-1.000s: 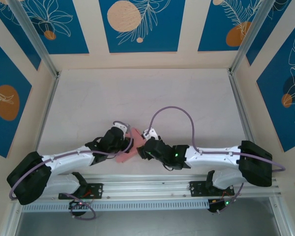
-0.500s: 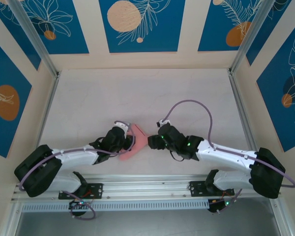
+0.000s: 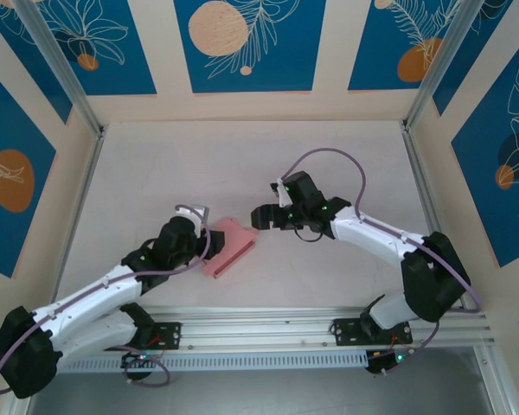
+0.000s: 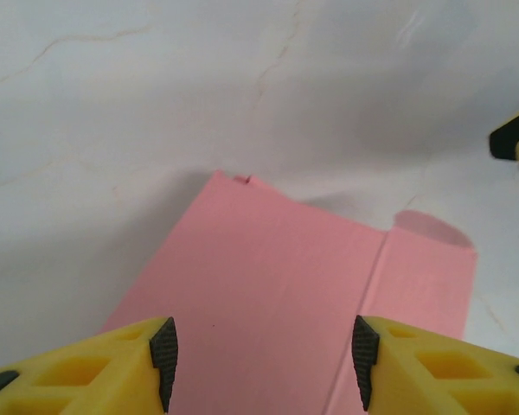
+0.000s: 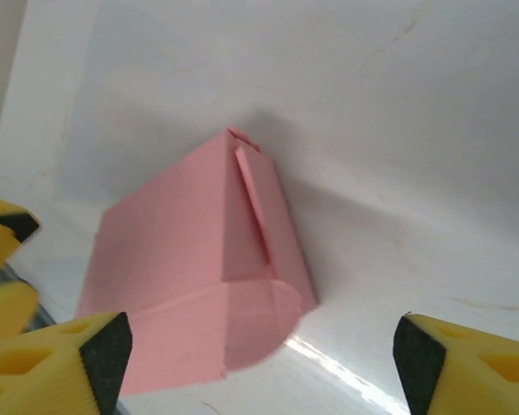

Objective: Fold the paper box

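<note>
1. Top external: paper box [image 3: 228,247] lies flat on the table [image 3: 156,173], long axis near-left to far-right.
2. Left gripper [image 3: 206,240], jaws apart, sits at its left edge, nearer.
3. Right gripper [image 3: 258,216], also apart, just off its far-right corner.

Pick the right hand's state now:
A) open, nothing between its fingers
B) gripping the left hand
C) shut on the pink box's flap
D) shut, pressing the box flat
A: in the right wrist view the right hand has its fingers spread wide, and the paper box lies on the table ahead of them, ungripped.
</note>
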Available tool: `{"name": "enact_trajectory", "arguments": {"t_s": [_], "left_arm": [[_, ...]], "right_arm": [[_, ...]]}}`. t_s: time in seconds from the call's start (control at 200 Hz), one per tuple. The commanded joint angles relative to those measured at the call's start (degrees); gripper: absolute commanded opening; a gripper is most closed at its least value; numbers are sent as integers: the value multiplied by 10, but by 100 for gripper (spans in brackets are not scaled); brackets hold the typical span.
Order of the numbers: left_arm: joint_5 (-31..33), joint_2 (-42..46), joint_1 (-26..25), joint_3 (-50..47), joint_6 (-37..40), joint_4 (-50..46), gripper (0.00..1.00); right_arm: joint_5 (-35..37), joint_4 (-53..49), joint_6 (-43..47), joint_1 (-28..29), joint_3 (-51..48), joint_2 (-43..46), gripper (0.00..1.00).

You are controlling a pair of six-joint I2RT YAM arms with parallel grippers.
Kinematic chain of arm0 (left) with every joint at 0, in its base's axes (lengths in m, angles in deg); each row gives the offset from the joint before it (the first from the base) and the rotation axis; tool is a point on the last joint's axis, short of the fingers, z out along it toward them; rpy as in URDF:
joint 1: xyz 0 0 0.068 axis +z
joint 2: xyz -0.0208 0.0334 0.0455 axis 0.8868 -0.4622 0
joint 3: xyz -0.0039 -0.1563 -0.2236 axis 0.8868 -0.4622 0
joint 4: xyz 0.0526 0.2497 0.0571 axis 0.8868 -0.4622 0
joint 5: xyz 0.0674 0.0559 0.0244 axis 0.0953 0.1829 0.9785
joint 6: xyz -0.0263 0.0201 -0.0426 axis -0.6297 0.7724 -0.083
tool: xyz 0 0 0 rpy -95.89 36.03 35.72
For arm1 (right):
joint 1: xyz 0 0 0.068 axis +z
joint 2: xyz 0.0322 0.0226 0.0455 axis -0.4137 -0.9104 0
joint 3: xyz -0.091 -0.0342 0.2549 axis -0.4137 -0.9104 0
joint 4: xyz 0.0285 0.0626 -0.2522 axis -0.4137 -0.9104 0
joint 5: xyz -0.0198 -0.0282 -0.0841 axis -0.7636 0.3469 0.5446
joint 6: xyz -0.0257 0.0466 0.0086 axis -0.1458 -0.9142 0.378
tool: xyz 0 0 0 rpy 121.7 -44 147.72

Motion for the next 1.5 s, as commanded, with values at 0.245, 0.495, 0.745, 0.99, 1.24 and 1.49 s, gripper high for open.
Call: {"name": "enact_trajectory", "arguments": {"t_s": [0.245,0.495,0.745,0.99,1.24,1.49], "left_arm": [[29,-44,10,-8,-43,-104,75],[45,-121,10,-34,-36,-54,76],[57,-159,13,-44,-47,-46,68],[26,-102,46,-67,-63,-44,61],[6,-62,53,-56,-72,-23,65],[56,-22,54,1,-52,-116,77]], "right_arm": [[-99,-62,12,-10,95,-137,90],[-148,-40,7,-11,92,-205,88],[-227,48,-34,-23,44,-231,85],[-247,78,-38,-51,53,-269,76],[-249,100,-44,-47,39,-296,59],[-244,110,-51,-46,34,-304,56]]}}
